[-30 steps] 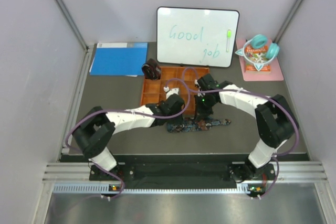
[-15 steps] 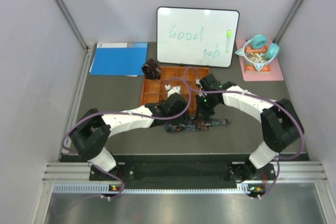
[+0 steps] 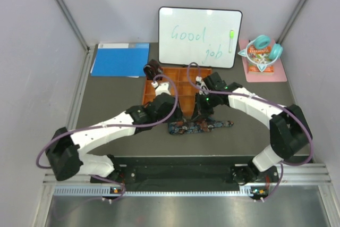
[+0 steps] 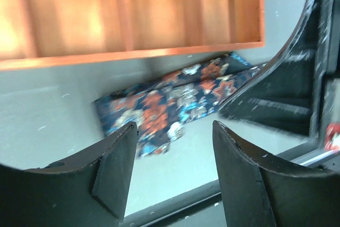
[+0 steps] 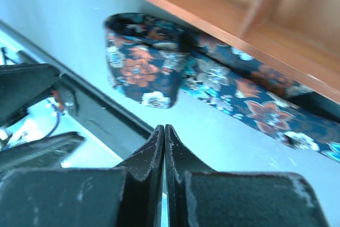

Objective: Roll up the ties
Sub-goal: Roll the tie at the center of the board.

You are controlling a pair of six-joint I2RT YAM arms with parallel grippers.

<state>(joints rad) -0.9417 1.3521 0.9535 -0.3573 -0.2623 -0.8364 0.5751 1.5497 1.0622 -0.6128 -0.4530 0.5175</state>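
Centrally, item one: floral tie [image 3: 201, 126], a flat strip on the grey mat [image 3: 111, 94], running left to right just below the lower rim of the orange tray [image 3: 153, 93]. Its left end is folded over on itself, seen at the upper left of the right wrist view [image 5: 142, 65] and at mid-frame in the left wrist view [image 4: 170, 99].

Item two: brown-maroon tie [image 3: 153, 69], a small coil at the upper left corner of the tray; whether it sits on the rim or just outside cannot be told.

Item three: left gripper [image 3: 173, 117], fingers [image 4: 116, 171] spread wide apart, nothing between them, poised over the tie's folded left end.

Item four: right gripper [image 3: 205, 116], fingers pressed together [image 5: 164, 132] with nothing held, above the middle of the strip, the tie lying just beyond the tips.

Bounds: side walls [image 3: 32, 51] at frame left and right, metal rail [image 3: 297, 174] along the bottom, whiteboard [image 3: 200, 36] standing at the top. The tie occupies the narrow band between tray rim and rail. Mat extends toward lower left and centre right. Blue folder [image 3: 119, 59] upper left; pink mat [image 3: 281, 72] upper right.
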